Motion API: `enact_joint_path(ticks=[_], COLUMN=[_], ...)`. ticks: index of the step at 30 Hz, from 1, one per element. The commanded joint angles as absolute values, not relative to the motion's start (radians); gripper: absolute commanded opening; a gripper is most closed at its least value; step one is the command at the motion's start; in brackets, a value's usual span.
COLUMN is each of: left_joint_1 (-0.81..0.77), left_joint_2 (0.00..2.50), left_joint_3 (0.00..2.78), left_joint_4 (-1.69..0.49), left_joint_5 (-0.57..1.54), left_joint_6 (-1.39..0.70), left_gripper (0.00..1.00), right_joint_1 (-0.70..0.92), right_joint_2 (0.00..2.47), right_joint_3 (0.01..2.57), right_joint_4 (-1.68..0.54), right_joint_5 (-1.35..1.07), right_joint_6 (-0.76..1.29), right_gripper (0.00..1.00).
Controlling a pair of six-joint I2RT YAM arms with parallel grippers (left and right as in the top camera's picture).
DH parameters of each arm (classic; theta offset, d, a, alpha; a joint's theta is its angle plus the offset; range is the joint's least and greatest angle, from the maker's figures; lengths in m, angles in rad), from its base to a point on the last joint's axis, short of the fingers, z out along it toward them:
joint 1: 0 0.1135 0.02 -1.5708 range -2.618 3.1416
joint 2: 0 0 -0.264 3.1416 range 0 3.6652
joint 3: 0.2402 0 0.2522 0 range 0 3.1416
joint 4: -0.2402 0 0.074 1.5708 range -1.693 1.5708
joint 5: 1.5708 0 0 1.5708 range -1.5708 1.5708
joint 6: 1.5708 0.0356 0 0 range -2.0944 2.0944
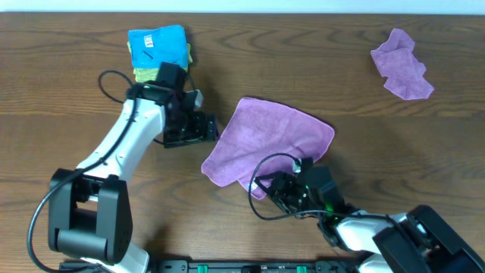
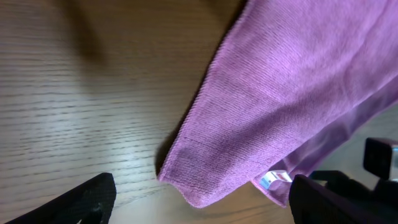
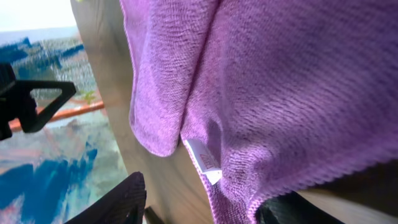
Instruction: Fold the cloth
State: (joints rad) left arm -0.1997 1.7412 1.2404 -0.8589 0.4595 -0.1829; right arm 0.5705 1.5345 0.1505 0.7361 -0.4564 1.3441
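The lilac cloth [image 1: 269,140] lies spread in the middle of the table, its near edge doubled under. My left gripper [image 1: 198,129] stands open at its left edge. In the left wrist view the cloth's corner [image 2: 193,190] lies on the table below the spread fingers [image 2: 74,202] without touching them, and the white tag [image 2: 273,179] shows beside it. My right gripper [image 1: 284,186] is at the near edge, open. In the right wrist view the cloth [image 3: 280,81] fills the middle and right of the frame, its tag [image 3: 205,158] shows between the two fingers, and the left finger [image 3: 118,202] stands apart.
A folded blue cloth on a yellow-green one [image 1: 158,45] sits at the back left, just behind the left arm. Another crumpled purple cloth [image 1: 402,64] lies at the back right. Bare wooden tabletop [image 1: 68,114] surrounds the cloth.
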Motion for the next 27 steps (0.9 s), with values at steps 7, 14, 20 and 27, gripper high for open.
enact_joint_path(ticks=[7, 14, 20, 27], left_joint_1=[-0.122, -0.122, -0.122, -0.122], left_joint_2=[1.747, 1.747, 1.747, 1.747], left_joint_3=[1.261, 1.250, 1.206, 1.169], left_joint_4=[-0.861, -0.858, -0.833, -0.827], left_joint_5=[0.499, 0.499, 0.547, 0.619], left_joint_6=[-0.179, -0.179, -0.171, -0.149], left_gripper=[0.90, 0.90, 0.89, 0.84], right_joint_1=[0.597, 0.597, 0.594, 0.537], right_joint_2=[1.604, 1.604, 1.599, 1.502], right_joint_3=[0.112, 0.112, 0.112, 0.112], right_joint_4=[0.606, 0.530, 0.533, 0.467], right_joint_5=[-0.434, -0.378, -0.368, -0.385], right_joint_6=[1.283, 1.174, 1.149, 1.114], right_gripper=[0.45, 0.01, 0.01, 0.01])
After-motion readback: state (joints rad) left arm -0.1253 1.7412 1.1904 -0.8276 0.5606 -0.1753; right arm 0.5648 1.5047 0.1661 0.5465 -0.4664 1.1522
